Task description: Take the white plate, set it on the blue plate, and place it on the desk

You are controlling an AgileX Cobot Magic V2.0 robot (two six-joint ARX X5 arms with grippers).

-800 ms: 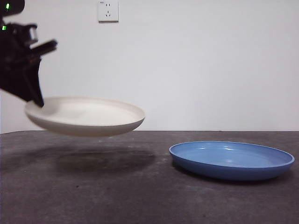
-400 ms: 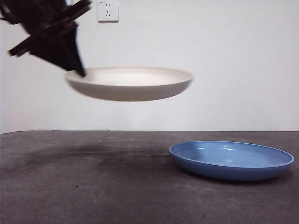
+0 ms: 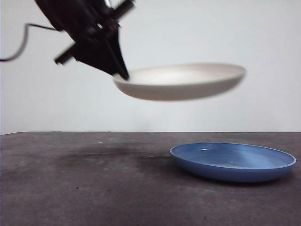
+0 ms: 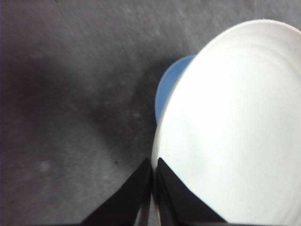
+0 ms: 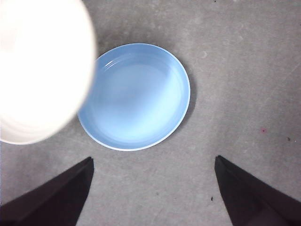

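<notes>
The left gripper (image 3: 123, 75) holds the white plate (image 3: 181, 81) by its rim, fingers clenched on the edge, high above the desk (image 3: 94, 188) — partly over the blue plate (image 3: 233, 161), for stacking. The right gripper (image 5: 153, 188) waits off to the side, fingers spread.

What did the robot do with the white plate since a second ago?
The left gripper, its fingers shut on the rim, lifted the white plate higher and carried it sideways across the front view toward the blue plate, so it now hangs partly above it. The blue plate stayed put on the desk. The right gripper hangs open off to the side of the blue plate.
</notes>
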